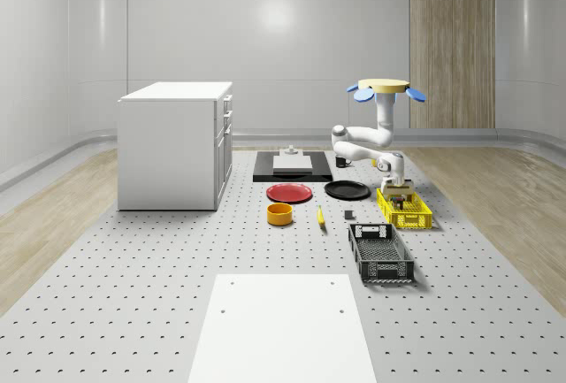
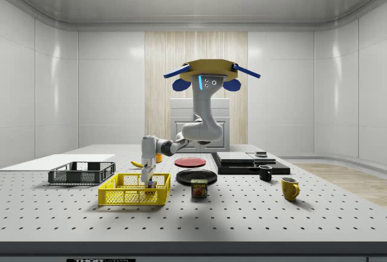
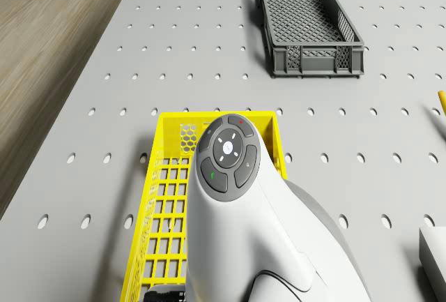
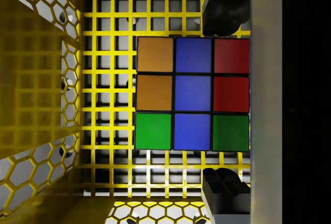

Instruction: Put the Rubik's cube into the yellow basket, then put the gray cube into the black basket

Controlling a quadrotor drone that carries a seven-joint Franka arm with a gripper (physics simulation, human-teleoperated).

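Rubik's cube (image 4: 192,94) sits between the end effector (image 4: 223,94) fingers (image 4: 223,12), inside the yellow basket (image 4: 46,79); whether they clamp it, I cannot tell. Above, the drone (image 2: 210,68) hovers beside the basket over the table (image 1: 133,294), the black basket (image 1: 382,254) nearby.

Glossy Rubik's cube (image 4: 192,93) on yellow plastic lattice basket (image 4: 103,131).

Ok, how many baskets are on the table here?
2. The yellow basket sits beneath the drone's arm, with the gripper and Rubik's cube inside it. The black basket lies nearer the camera in the whole-scene view, with nothing visible in it.
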